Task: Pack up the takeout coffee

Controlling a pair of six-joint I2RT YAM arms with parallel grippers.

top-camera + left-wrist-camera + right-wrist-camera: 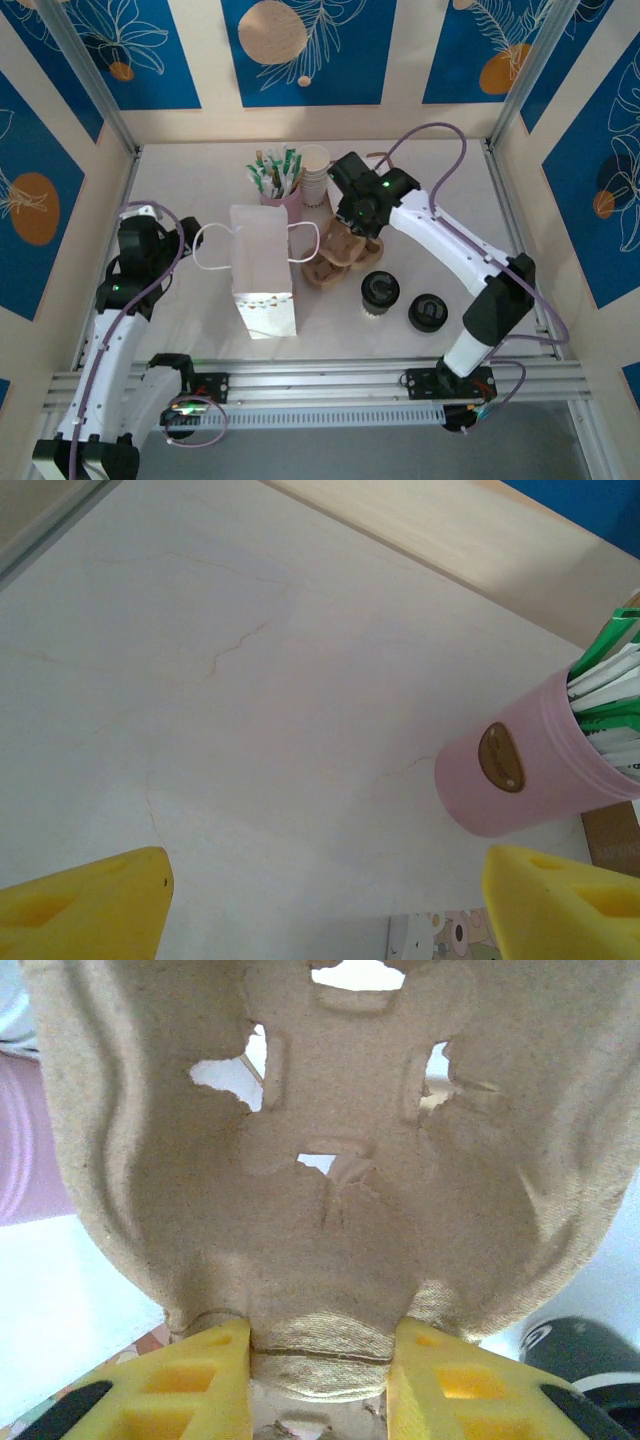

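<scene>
The takeout coffee (380, 292), a pale cup under a black lid, stands on the table right of the white paper bag (262, 270). My right gripper (358, 222) sits above a brown pulp cup carrier (338, 256) between the bag and the coffee. In the right wrist view its yellow fingers (190, 1380) press both sides of the carrier's (330, 1160) near rim, so the right gripper (320, 1370) is shut on it. My left gripper (180, 238) hangs left of the bag's handle. It (325, 910) is wide open over bare table.
A pink cup of sachets (280, 195) (530, 770) and a stack of white cups (315, 175) stand behind the bag. A separate black lid (428, 312) lies right of the coffee. A black lid edge (585, 1350) shows low right. The bag's printed corner (440, 935) lies by the left fingers.
</scene>
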